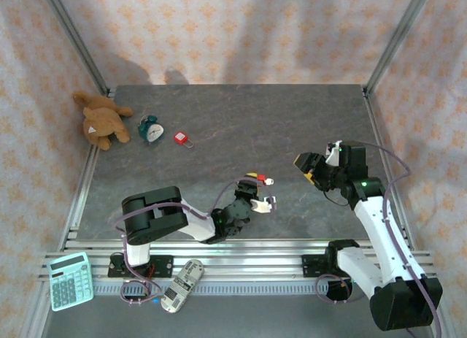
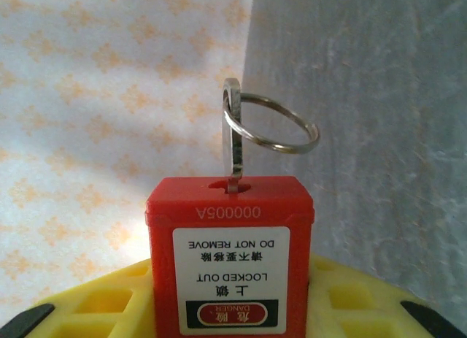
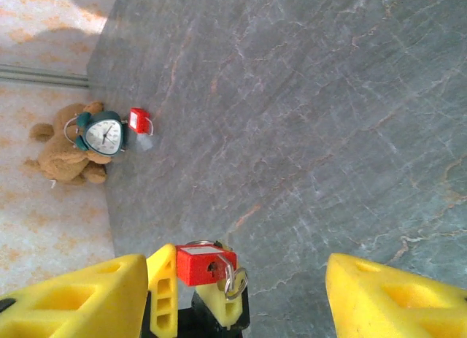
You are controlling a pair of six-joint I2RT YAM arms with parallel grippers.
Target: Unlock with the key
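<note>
A red padlock (image 2: 230, 261) with a white "LOCKED OUT" label is clamped between the yellow fingers (image 2: 95, 305) of my left gripper (image 2: 230, 294), which is shut on its body. A silver key (image 2: 233, 133) stands in the keyhole on the padlock's end face, and its ring (image 2: 276, 126) hangs off to one side. From above, the left gripper (image 1: 263, 190) holds the padlock (image 1: 260, 179) well above the table near the front middle. My right gripper (image 1: 310, 166) hovers a short way to its right, open and empty. In the right wrist view its gripper (image 3: 237, 265) points at the padlock (image 3: 204, 263) and key (image 3: 235, 279), apart from both.
A second red padlock (image 1: 184, 139) lies at the back left beside a small green alarm clock (image 1: 152, 128) and a brown teddy bear (image 1: 102, 120). A calculator (image 1: 70, 280) and a remote control (image 1: 182, 285) rest on the front rail. Metal frame posts stand at the table's corners.
</note>
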